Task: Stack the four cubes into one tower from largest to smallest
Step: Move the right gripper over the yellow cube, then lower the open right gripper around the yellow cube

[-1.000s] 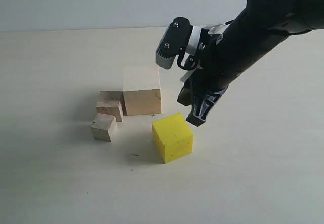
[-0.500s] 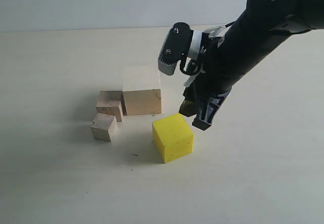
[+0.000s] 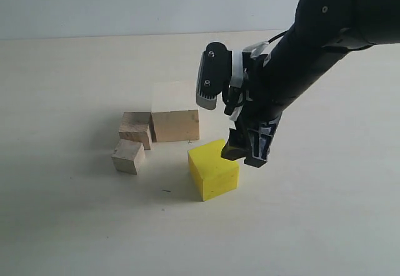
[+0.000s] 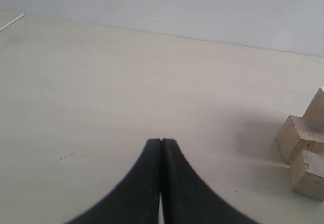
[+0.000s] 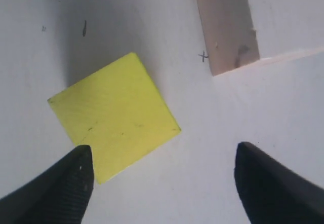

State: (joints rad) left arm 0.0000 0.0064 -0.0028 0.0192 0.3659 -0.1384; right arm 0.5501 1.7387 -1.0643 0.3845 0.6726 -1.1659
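Right hand (image 3: 245,153) spread above the yellow cube (image 3: 213,168).
Its fingers hang wide apart over the cube's edge. The large cube (image 3: 175,110), medium cube (image 3: 136,129) and small cube (image 3: 128,156) sit clustered nearby on the bench (image 3: 75,70), none stacked. The left hand (image 4: 161,148) is pressed together.

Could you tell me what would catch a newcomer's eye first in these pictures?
The bright yellow cube stands out on the pale table, with the black right tool hanging open just above its right side. Behind it sits the large wooden cube, two smaller wooden cubes at its left.
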